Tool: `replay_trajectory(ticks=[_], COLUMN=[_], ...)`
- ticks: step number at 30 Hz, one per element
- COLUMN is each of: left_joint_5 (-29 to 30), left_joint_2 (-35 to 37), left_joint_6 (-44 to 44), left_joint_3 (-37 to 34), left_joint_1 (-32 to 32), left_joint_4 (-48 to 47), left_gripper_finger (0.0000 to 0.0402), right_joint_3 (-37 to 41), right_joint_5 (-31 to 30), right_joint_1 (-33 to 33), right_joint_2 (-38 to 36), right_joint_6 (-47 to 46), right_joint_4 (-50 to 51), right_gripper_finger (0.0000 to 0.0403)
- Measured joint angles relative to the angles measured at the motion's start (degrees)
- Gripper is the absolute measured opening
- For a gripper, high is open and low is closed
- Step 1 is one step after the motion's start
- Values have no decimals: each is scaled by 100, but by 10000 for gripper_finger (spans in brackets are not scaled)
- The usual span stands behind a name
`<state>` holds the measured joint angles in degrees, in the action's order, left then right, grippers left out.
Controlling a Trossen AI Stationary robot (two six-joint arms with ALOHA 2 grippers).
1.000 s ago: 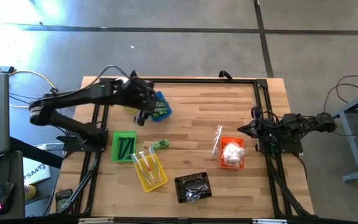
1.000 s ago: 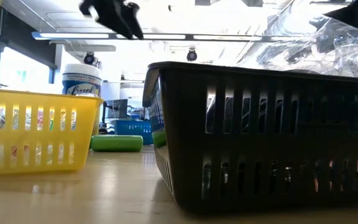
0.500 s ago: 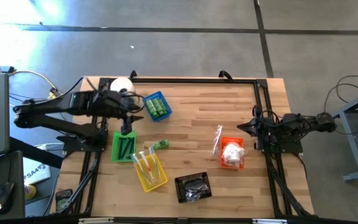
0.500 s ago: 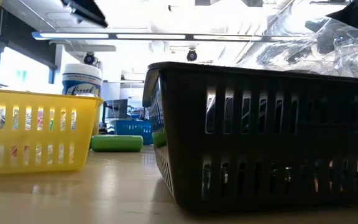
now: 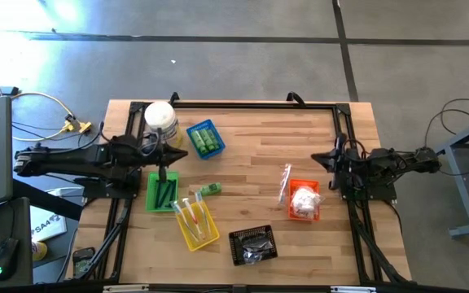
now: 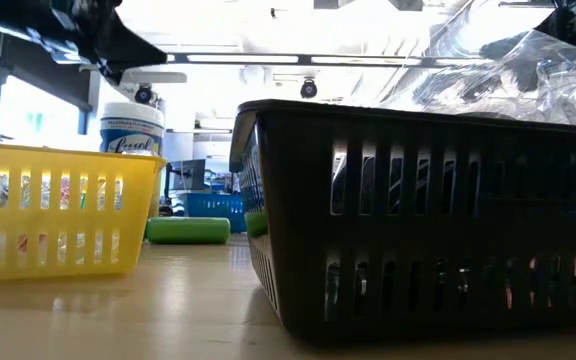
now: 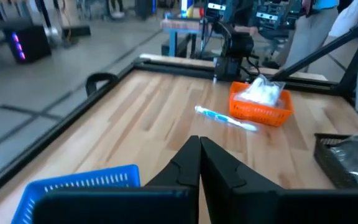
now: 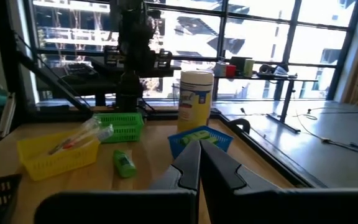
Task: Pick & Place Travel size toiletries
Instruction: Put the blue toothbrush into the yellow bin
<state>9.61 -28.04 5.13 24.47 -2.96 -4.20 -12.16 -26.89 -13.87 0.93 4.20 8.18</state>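
Crowding table: 5 baskets [image 5: 203, 138], jar [image 5: 160, 120]

the big white jar [image 6: 132, 128] has blue curly writing on its label, but the word is too blurry to read. a paper on the floor [image 5: 43, 227] beside the table shows large letters.

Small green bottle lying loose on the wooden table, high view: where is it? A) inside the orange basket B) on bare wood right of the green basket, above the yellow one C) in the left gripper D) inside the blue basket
B: the small green bottle lies on bare wood, just right of the green basket and above the yellow basket, apart from both.
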Motion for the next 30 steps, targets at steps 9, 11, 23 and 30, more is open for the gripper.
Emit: replay_trajectory(ticks=[9, 11, 23, 30], left_joint_5=[501, 549, 815, 813], left_joint_2=[-14, -45, -688, -889], left_joint_6=[-651, -643, -993, -1242], left_joint_3=[-644, -694, -782, -782], left_joint_1=[-5, -7, -4, -4], left_joint_4=[872, 794, 1007, 1176], left_gripper_finger=[1, 1, 0, 0], right_joint_3=[0, 0, -2243, -4633], right_joint_5=[-575, -472, -397, 650], right_joint_1=[1, 1, 398, 1381], right_joint_2=[149, 372, 3970, 6323], right_joint_6=[-643, -711, -1023, -919], right_joint_4=[-846, -1041, 260, 3027], right_gripper_finger=[2, 2, 2, 2])
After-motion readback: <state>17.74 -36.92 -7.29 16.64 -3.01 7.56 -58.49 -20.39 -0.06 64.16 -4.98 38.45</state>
